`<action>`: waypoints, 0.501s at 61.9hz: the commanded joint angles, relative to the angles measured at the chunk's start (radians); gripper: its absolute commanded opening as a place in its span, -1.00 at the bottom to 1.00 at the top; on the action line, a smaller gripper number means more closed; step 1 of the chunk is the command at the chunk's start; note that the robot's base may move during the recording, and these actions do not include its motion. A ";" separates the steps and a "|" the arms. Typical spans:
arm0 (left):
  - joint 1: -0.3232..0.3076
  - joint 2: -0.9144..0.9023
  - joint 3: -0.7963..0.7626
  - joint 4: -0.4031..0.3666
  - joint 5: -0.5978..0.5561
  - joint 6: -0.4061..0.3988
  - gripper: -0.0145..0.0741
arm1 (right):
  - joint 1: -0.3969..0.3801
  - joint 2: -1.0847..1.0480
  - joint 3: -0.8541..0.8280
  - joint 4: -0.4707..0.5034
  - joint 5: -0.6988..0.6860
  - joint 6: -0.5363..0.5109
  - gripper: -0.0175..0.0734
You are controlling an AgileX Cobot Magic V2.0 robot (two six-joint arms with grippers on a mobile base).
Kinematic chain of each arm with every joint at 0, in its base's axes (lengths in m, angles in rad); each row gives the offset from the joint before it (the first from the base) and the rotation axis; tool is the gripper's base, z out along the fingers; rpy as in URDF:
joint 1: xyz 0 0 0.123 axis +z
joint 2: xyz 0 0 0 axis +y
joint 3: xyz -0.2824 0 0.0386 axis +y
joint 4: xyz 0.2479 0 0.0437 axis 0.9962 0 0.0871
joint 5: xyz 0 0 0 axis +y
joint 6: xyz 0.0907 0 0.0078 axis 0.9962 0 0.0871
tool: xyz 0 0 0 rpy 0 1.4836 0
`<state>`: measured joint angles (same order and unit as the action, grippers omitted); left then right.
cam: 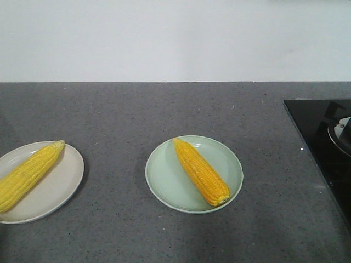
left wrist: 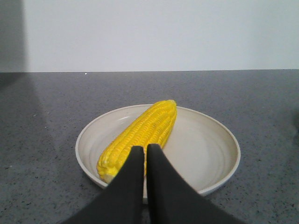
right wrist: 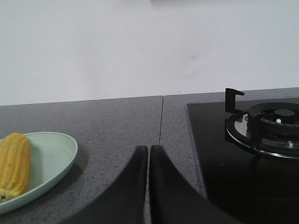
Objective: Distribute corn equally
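Note:
One yellow corn cob lies on a beige plate at the left edge of the counter. A second corn cob lies diagonally on a pale green plate in the middle. In the left wrist view my left gripper is shut and empty, its tips just in front of the cob on the beige plate. My right gripper is shut and empty over bare counter, right of the green plate and its cob. Neither gripper shows in the front view.
A black glass hob with a gas burner takes up the counter's right end. A white wall runs behind the grey speckled counter. A seam crosses the counter beside the hob.

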<state>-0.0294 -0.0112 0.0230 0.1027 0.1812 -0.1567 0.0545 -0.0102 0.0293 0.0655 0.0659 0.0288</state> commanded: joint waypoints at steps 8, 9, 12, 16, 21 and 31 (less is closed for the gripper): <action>0.000 -0.014 0.013 0.001 -0.072 -0.009 -0.69 | -0.006 -0.004 0.011 -0.002 -0.073 0.003 -0.62; 0.000 -0.014 0.013 0.001 -0.072 -0.009 -0.69 | -0.006 -0.004 0.011 -0.002 -0.073 0.003 -0.62; 0.000 -0.014 0.013 0.001 -0.072 -0.009 -0.69 | -0.006 -0.004 0.011 -0.002 -0.073 0.001 -0.62; 0.000 -0.014 0.013 0.001 -0.072 -0.009 -0.69 | -0.006 -0.004 0.011 -0.002 -0.073 0.001 -0.62; 0.000 -0.014 0.013 0.001 -0.072 -0.009 -0.69 | -0.006 -0.004 0.011 -0.002 -0.073 0.001 -0.62; 0.000 -0.014 0.013 0.001 -0.072 -0.009 -0.69 | -0.006 -0.004 0.011 -0.002 -0.073 0.001 -0.62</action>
<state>-0.0294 -0.0112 0.0230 0.1027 0.1812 -0.1567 0.0545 -0.0102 0.0293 0.0655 0.0659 0.0317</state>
